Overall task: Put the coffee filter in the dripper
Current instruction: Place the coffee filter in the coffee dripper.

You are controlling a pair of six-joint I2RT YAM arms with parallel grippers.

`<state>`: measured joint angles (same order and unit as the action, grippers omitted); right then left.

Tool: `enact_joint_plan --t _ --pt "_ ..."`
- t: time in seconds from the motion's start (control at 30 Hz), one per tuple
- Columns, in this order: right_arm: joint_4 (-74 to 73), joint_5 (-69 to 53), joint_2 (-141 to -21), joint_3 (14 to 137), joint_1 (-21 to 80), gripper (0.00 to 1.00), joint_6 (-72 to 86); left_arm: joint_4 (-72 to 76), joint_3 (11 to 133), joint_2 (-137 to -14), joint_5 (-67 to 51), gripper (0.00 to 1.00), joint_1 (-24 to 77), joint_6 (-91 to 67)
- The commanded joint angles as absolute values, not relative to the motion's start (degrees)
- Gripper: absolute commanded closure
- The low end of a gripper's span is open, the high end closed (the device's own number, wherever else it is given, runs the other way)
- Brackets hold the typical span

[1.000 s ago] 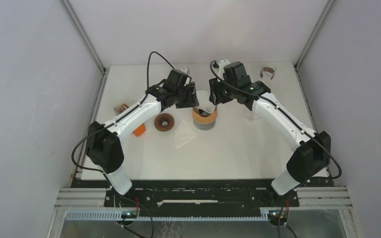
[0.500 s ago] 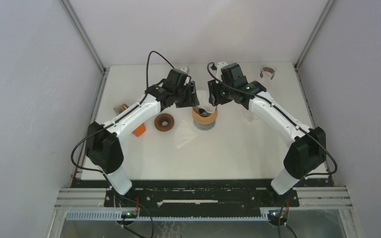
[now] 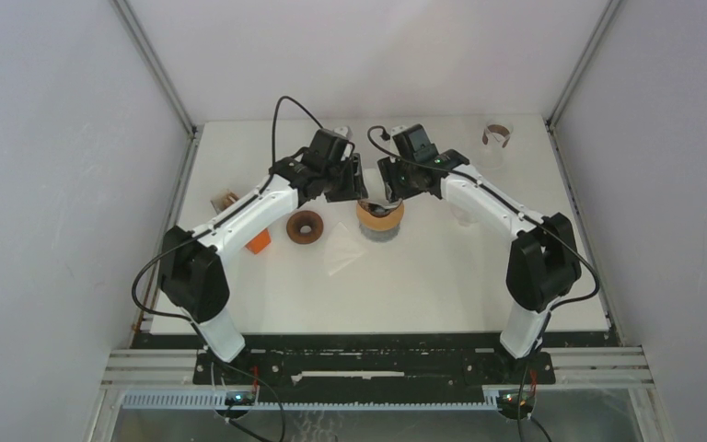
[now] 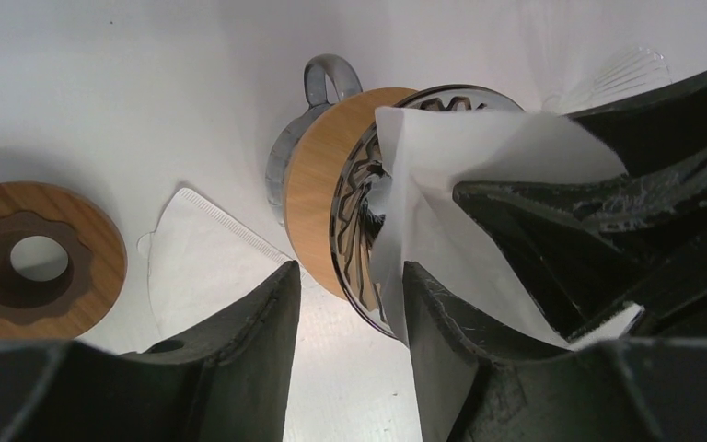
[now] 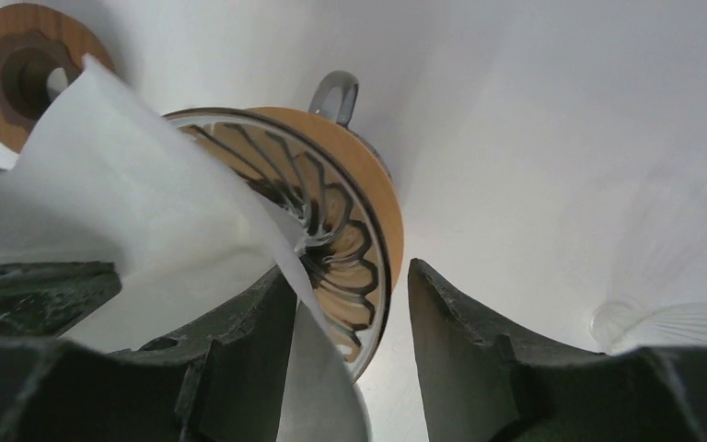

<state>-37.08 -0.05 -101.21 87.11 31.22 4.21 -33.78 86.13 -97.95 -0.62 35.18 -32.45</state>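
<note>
The glass dripper [image 3: 379, 219] with its wooden collar stands mid-table. A white coffee filter [image 4: 479, 175] sticks up out of its mouth, opened out and leaning. My left gripper [image 4: 350, 276] is open at the dripper's left rim. The rim sits in the gap, and the right-hand finger [image 4: 442, 331] lies against the filter's outer face. My right gripper [image 5: 352, 276] is open on the other side. The dripper [image 5: 331, 221] rim and an edge of the filter [image 5: 138, 203] pass between its jaws. From above, the left gripper [image 3: 354, 189] and right gripper [image 3: 391, 189] flank the dripper.
A wooden ring [image 3: 305, 226] lies left of the dripper, with a second flat filter [image 3: 342, 258] in front of it. An orange block [image 3: 258, 243] and a small object [image 3: 225, 199] sit farther left. There is a clear cup [image 3: 463, 215] to the right and a cup [image 3: 496, 136] at the rear right.
The right arm has swung its elbow inward and its wrist has shifted left, closer over the dripper. The left arm has stayed in place, its jaws narrowing slightly.
</note>
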Motion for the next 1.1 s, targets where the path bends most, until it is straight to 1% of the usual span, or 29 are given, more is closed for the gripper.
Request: enact_joint_plan --t 0.0,0.27,0.33,0.47,0.5,0.6,0.77,1.07 --pt "-37.1 3.92 -102.29 90.34 31.48 0.44 3.54 -34.07 85.78 -96.59 -1.14 0.52 34.96 -30.82" --pt "-38.62 8.98 -102.83 91.43 31.9 0.44 3.08 -36.47 86.72 -96.28 0.73 0.61 34.89 -29.39" --pt "-39.07 8.95 -102.87 91.86 31.99 0.44 2.86 -36.85 86.75 -96.15 1.01 0.64 34.89 -29.2" --pt "-39.03 5.65 -102.47 92.11 32.49 0.44 2.47 -36.78 86.81 -96.23 -0.02 0.65 34.89 -29.47" --pt "-38.8 4.4 -102.32 92.11 32.56 0.44 2.48 -36.47 86.82 -96.32 -0.65 0.64 34.94 -29.72" --pt "-38.67 3.84 -102.29 92.36 33.07 0.44 2.65 -35.39 86.75 -96.19 -2.37 0.55 34.89 -30.57" --pt "-38.8 2.78 -102.79 92.1 33.22 0.44 3.36 -32.94 87.24 -95.57 -2.81 0.44 34.9 -32.45" --pt "-36.47 0.09 -99.37 89.16 32.44 0.44 6.02 -29.74 87.38 -96.96 -3.17 0.42 34.54 -35.98"
